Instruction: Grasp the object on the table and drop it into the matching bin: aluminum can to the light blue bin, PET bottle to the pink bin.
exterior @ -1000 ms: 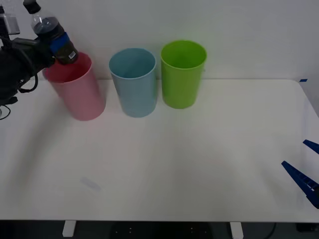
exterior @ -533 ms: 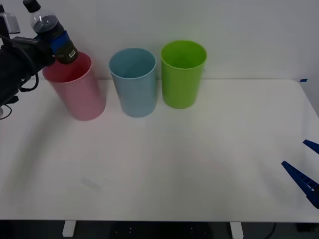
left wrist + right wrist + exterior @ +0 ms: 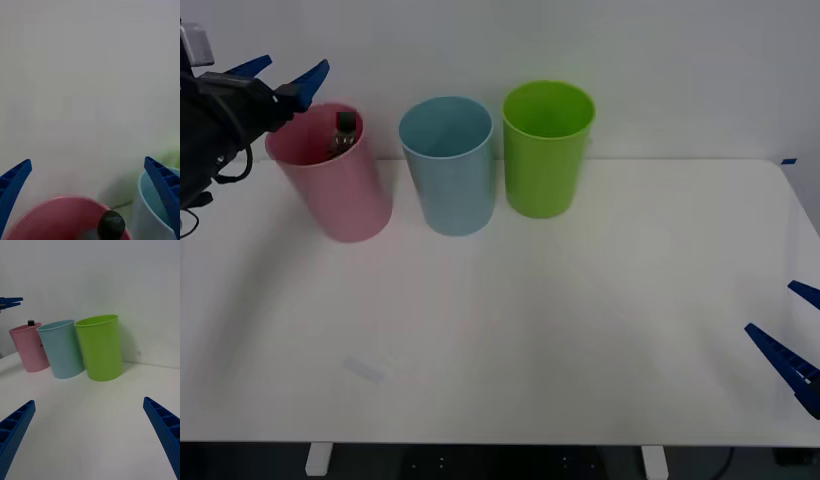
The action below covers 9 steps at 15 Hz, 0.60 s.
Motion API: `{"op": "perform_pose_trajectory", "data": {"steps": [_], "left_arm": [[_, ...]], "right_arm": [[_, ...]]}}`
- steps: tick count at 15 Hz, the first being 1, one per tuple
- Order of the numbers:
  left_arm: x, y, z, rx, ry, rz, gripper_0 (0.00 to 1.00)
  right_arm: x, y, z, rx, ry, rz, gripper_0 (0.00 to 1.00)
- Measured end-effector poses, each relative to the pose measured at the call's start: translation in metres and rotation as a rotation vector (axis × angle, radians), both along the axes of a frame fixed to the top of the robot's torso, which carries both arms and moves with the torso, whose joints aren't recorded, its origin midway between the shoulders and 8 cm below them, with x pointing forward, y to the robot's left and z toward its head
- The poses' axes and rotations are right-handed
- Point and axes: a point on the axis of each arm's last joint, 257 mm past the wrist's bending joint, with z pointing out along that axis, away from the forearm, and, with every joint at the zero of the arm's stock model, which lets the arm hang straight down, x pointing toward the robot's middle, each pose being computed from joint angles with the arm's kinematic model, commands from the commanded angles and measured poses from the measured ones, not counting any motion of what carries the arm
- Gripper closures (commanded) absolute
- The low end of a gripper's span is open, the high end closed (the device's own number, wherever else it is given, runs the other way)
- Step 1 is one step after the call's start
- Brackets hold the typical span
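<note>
There are three bins standing on one white table [image 3: 580,330]: one pink bin [image 3: 335,185], one light blue bin [image 3: 448,170] and one green bin [image 3: 546,150]. There is one bottle [image 3: 343,133], and it is inside the pink bin with its one black cap [image 3: 111,223] poking up near the rim. There are two grippers, the left gripper [image 3: 280,78] up above the pink bin and the right gripper [image 3: 795,335] low at the table's right edge, and each one has two blue fingers spread wide apart, which makes four blue fingers in all.
</note>
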Motion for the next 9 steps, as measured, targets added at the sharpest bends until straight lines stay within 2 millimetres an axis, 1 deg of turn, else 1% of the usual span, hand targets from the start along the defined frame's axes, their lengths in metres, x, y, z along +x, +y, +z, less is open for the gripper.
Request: {"op": "perform_pose_trajectory", "data": {"steps": [2,4,9], "left_arm": [[-0.008,0.004,-0.002,-0.017,0.011,-0.013,0.00],[-0.021,0.008,-0.005,-0.032,0.022,-0.026,0.00],[-0.070,0.031,-0.015,-0.063,0.018,-0.027,0.00]], "right_arm": [[0.000,0.000,0.000,0.000,0.000,0.000,0.00],[0.000,0.000,0.000,0.000,0.000,0.000,0.00],[0.000,0.000,0.000,0.000,0.000,0.000,0.00]]}}
